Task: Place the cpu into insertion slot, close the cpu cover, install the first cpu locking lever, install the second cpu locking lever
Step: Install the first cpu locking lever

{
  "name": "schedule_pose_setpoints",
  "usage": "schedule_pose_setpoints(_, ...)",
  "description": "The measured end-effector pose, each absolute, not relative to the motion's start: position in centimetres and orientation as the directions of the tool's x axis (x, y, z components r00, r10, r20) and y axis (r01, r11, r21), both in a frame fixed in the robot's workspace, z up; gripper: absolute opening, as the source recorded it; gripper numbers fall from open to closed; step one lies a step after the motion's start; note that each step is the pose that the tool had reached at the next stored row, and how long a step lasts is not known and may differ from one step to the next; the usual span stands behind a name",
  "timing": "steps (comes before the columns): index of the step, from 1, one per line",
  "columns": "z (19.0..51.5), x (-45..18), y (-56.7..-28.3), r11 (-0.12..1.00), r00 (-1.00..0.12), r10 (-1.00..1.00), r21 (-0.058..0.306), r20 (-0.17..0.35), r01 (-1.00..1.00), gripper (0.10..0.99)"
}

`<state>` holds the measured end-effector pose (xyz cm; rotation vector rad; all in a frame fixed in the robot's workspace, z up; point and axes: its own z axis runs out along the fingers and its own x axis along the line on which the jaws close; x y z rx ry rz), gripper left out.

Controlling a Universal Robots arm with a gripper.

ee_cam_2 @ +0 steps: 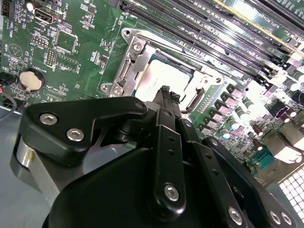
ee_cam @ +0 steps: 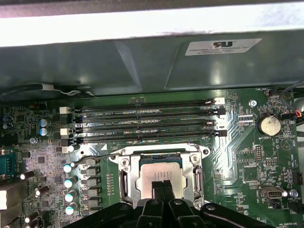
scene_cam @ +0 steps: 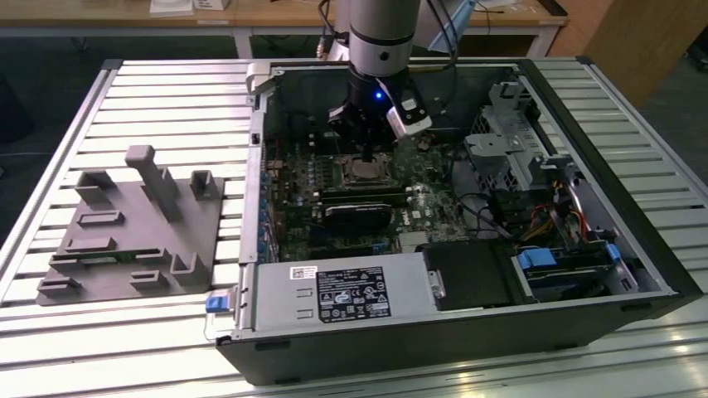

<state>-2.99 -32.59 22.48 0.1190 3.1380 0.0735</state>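
Closest to the wrist cameras, the black two-fingered gripper [ee_cam: 163, 190] hangs point-down over the socket. Its fingertips [ee_cam: 156, 188] are drawn together with nothing visible between them. I judge that I am holding them shut so they form one narrow tip that fits inside the socket's frame, not to carry anything.

Just beyond the tips lies the small flat square cpu with the dull silver-grey metal top [ee_cam: 146, 173]. It sits level in the square silvery-rimmed insertion slot [ee_cam: 199, 151], which is how it has to rest if the contacts are to seat evenly. The tips stand over the middle of the chip's nearer edge. I cannot tell whether they touch it or hover just above.

Around the chip, the thin silvery metal cpu cover with the large central window [ee_cam: 194, 178] appears to lie down flat, framing the metal top. Whether any locking lever is latched, I cannot make out.

Farther on, the long black memory slots [ee_cam: 142, 126] run across the green motherboard [ee_cam: 237, 161], and the grey metal case wall [ee_cam: 142, 66] rises beyond them. In the exterior view the gripper sits at upper centre of the frame, inside the open computer case.
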Motion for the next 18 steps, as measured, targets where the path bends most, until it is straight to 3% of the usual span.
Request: schedule_pose_setpoints(18, 24.3, -3.0, -32.6, 0.996, -0.997, 0.076, 0.047, 0.001, 0.076, 0.106)
